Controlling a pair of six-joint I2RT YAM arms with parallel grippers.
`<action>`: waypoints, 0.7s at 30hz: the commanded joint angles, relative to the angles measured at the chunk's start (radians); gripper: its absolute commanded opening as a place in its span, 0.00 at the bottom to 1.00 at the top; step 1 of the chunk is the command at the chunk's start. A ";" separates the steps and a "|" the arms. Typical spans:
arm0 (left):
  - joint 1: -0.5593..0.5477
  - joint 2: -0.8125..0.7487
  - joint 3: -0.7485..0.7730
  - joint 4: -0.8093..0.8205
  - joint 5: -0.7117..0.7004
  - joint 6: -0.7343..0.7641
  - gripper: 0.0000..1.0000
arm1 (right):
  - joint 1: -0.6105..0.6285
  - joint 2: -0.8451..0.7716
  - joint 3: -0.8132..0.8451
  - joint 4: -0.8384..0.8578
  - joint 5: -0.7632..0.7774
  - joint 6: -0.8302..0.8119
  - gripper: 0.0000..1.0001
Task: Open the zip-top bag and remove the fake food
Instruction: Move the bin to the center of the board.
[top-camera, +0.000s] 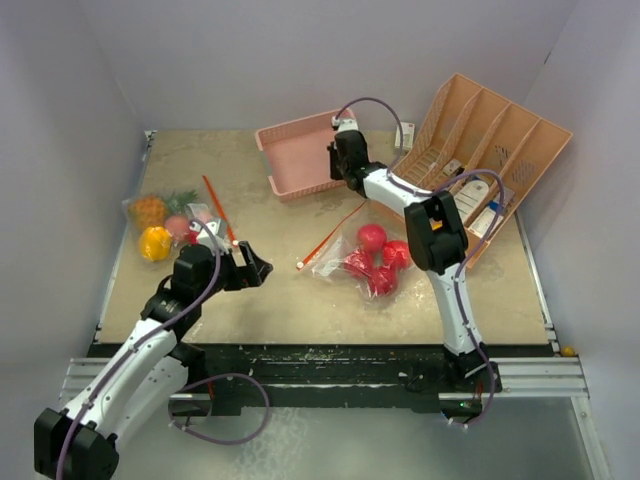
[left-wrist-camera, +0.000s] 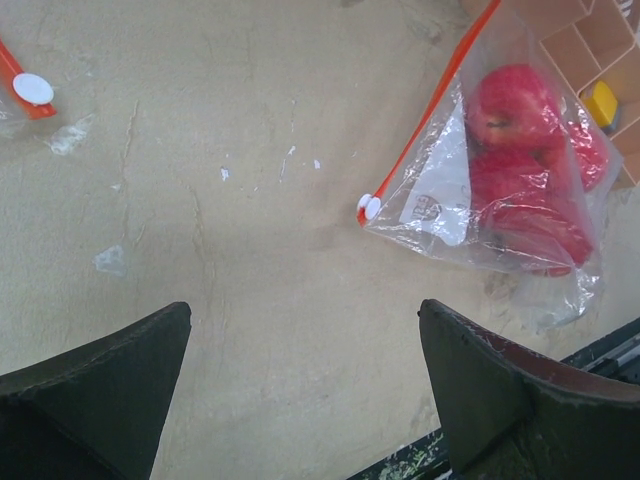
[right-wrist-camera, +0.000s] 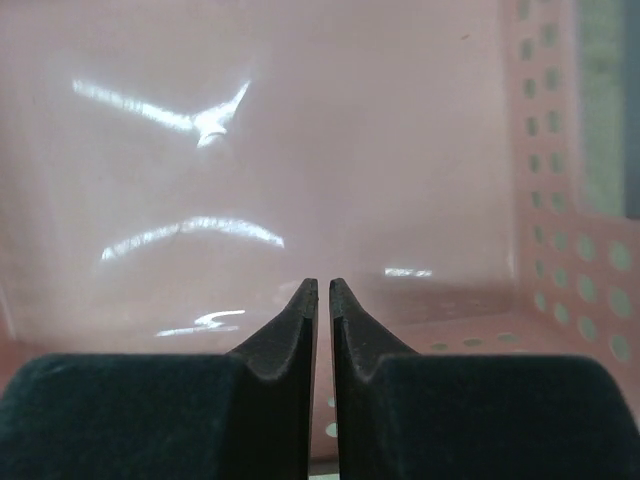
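Beige scuffed table (top-camera: 300, 300), enclosed by pale walls on three sides. Clear zip-top bag (left-wrist-camera: 435, 205), lying flat just right of the table's centre and holding a cluster of red round plastic fruits (left-wrist-camera: 515, 110), all of them inside the film. Its red zip strip (left-wrist-camera: 420, 130) runs along the bag's left edge and ends in a white slider (left-wrist-camera: 368, 207) at the near corner. Whether the seal is parted cannot be told. Second clear zip-top bag (top-camera: 200, 215), lying near the left edge of the table, well apart from the first. It contains an orange plastic pineapple (top-camera: 150, 210) with a green crown, a yellow plastic bell pepper (top-camera: 155, 243) just nearer than the pineapple, and a reddish round piece beside them. Pink shallow plastic basket (top-camera: 295, 150), at the far middle of the table. Peach plastic divided organiser (top-camera: 490, 140), tilted against the far right corner, with small white containers in its compartments. Left end effector (left-wrist-camera: 303, 320): held between the two bags, pointing toward the bag of red fruits. Its jaws are spread wide and grip nothing, with bare table showing between them. Right end effector (right-wrist-camera: 323, 290): over the pink basket's right side, fingers pressed almost together with only a thin slit between them and nothing pinched. The basket's floor and perforated wall lie behind it.
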 joint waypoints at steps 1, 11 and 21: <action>-0.005 0.068 -0.027 0.144 0.044 -0.005 0.99 | 0.009 -0.147 -0.133 0.081 0.023 0.011 0.11; -0.006 0.246 -0.058 0.461 0.120 -0.016 0.99 | 0.011 -0.305 -0.183 0.125 -0.013 -0.028 0.29; -0.066 0.625 -0.111 0.979 0.155 -0.190 1.00 | 0.011 -0.623 -0.397 0.216 -0.083 -0.026 0.57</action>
